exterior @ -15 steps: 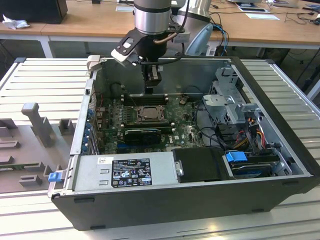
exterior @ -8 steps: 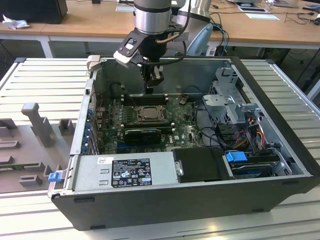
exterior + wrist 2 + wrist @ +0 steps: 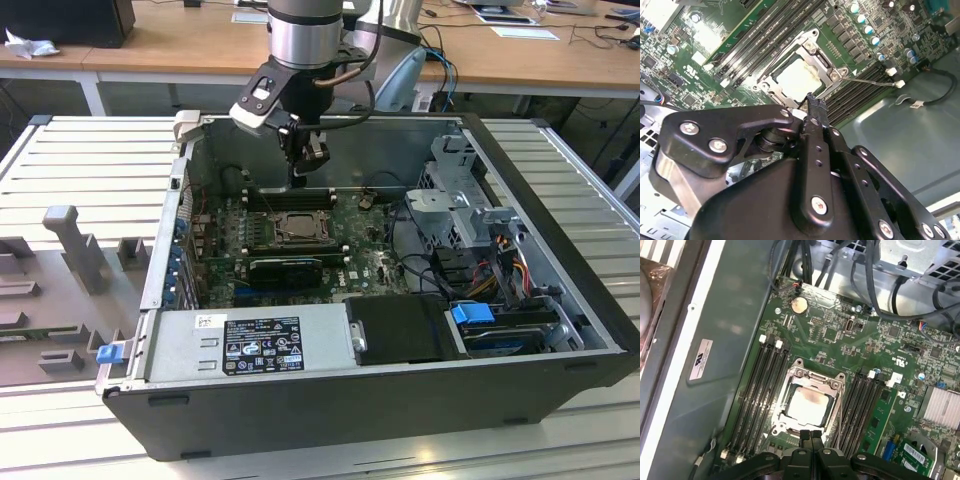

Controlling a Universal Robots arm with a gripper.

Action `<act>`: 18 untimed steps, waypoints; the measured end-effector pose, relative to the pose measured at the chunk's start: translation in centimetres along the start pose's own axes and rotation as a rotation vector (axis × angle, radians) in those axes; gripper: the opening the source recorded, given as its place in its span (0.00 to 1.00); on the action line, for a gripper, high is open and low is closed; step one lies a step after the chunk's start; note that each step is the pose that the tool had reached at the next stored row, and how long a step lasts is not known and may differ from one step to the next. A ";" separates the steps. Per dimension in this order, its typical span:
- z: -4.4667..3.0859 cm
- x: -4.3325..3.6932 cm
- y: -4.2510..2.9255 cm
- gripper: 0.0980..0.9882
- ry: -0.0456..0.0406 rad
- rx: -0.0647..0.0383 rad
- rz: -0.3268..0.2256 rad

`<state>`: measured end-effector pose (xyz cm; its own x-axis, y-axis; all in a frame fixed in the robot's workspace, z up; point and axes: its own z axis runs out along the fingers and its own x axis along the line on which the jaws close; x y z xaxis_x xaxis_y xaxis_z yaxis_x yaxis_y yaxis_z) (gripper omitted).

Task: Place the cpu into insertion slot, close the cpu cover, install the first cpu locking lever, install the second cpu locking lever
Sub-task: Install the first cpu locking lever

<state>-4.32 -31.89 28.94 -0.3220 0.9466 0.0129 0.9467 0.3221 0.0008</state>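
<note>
Inside the computer case [image 3: 400, 405], the hand [image 3: 810, 433] hovers over the cpu [image 3: 807, 404], which lies under the lowered cpu cover [image 3: 813, 375]; its fingers are pressed together, empty.

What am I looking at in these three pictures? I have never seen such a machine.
A robot arm reaches into an open computer case. The exterior view comes from a camera standing outside; both wrist views come from cameras riding on the arm. Its claw is shut, holds nothing and hangs over the green board. There the cpu lies in the insertion slot, with the cpu cover down around it.
</note>
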 end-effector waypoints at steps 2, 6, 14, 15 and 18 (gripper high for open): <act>0.00 0.00 0.00 0.01 0.0000 0.000 -0.018; 0.00 0.00 0.00 0.01 0.0000 0.001 -0.049; 0.00 0.00 0.00 0.01 0.0001 0.001 -0.107; 0.00 0.00 0.00 0.01 0.0002 0.001 -0.113; 0.00 0.00 0.00 0.01 0.0001 0.002 -0.142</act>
<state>-4.32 -31.89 28.94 -0.4524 0.8917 0.0129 0.8918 0.4525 0.0008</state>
